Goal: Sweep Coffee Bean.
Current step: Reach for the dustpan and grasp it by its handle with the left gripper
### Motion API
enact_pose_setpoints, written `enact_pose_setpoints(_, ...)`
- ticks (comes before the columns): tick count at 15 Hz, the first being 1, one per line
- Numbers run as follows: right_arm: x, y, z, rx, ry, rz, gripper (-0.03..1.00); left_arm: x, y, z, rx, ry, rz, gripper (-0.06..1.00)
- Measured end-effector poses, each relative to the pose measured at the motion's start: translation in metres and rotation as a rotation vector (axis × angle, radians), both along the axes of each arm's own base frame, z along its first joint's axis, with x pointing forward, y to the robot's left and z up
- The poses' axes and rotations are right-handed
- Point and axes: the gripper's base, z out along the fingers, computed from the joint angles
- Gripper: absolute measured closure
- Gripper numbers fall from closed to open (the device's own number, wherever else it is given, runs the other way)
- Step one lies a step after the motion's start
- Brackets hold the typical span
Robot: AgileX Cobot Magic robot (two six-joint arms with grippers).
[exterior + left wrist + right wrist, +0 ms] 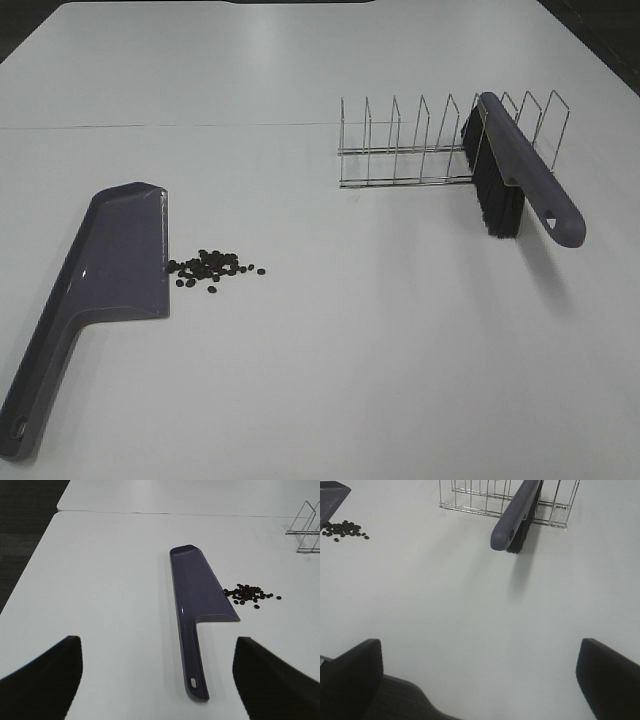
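A small cluster of dark coffee beans [213, 268] lies on the white table, touching the right edge of a purple dustpan [115, 260] that lies flat at the left. The left wrist view shows the beans [248, 593] and the dustpan [195, 585]. A purple brush [515, 170] with black bristles leans in a wire rack [410, 150] at the back right. The right wrist view shows the brush [517, 512] and the beans [342, 529]. My left gripper [157, 680] is open and empty, short of the dustpan's handle. My right gripper [480, 685] is open and empty, well short of the brush.
The wire rack also shows in the right wrist view [480, 495] and at the edge of the left wrist view [305, 530]. A seam [170, 125] crosses the table at the back. Dark floor [20, 540] lies beyond the table's left edge.
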Motion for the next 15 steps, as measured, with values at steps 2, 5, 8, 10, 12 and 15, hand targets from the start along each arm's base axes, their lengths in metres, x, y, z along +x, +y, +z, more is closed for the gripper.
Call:
enact_pose_setpoints(2,0.0000,0.0000,0.0000,0.000,0.000,0.000,0.03,0.0000,0.0000,0.0000,0.000,0.000,0.000,0.19)
enact_pose_setpoints(5,0.0000,0.0000,0.0000,0.000,0.000,0.000,0.03,0.0000,0.0000,0.0000,-0.001,0.000,0.000,0.19)
enact_pose_setpoints(8,0.0000,0.0000,0.0000,0.000,0.000,0.000,0.03,0.0000,0.0000,0.0000,-0.001,0.000,0.000,0.19)
enact_pose_setpoints(10,0.0000,0.0000,0.0000,0.000,0.000,0.000,0.03,0.0000,0.0000,0.0000,-0.001,0.000,0.000,0.19)
enact_pose_setpoints(12,0.0000,0.0000,0.0000,0.000,0.000,0.000,0.03,0.0000,0.0000,0.0000,0.001,0.000,0.000,0.19)
enact_pose_setpoints(15,0.0000,-0.0001,0.0000,0.002,0.001,-0.003,0.03,0.0000,0.0000,0.0000,0.002,0.000,-0.001,0.19)
